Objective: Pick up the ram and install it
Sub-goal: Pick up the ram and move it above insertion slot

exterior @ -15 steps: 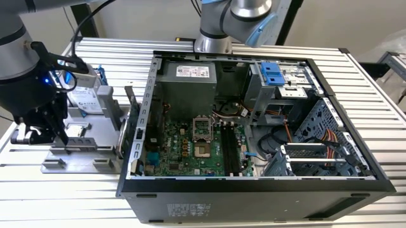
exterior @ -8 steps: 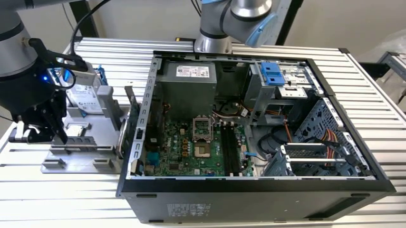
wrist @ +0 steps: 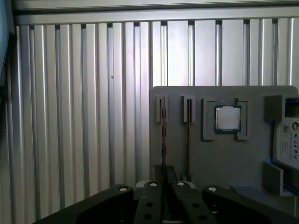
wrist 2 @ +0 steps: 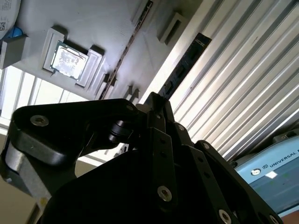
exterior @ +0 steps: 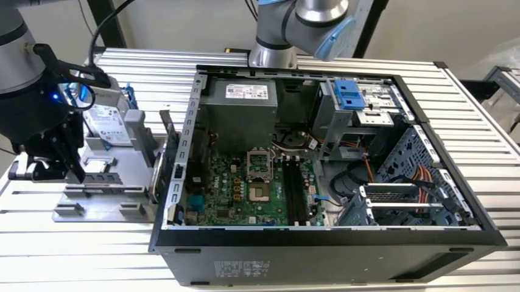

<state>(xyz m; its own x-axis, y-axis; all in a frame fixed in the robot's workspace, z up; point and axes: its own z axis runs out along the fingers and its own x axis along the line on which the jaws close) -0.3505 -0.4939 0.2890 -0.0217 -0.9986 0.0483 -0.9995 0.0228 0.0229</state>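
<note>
The ram (wrist: 162, 135) is a thin stick held clear of its slot in the grey fixture (wrist: 219, 163). In the second wrist view the ram (wrist 2: 122, 56) runs as a narrow line toward my fingertips. My gripper (wrist: 163, 173) hangs right over its near end, fingers drawn together with the stick's edge between them. The black gripper (wrist 2: 156, 100) shows the same closed pose there. In the exterior view the gripper (exterior: 61, 173) sits low over the fixture (exterior: 97, 207) at the exterior view's left, beside the open computer case (exterior: 325, 249).
A second thin stick (wrist: 188, 121) stands in the neighbouring slot. A square silver processor (wrist: 227, 117) and a hard drive (exterior: 109, 125) rest on the same fixture. Inside the case, the motherboard's long dark memory slots (exterior: 294, 194) lie near its middle. Another arm's base (exterior: 281, 36) stands behind the case.
</note>
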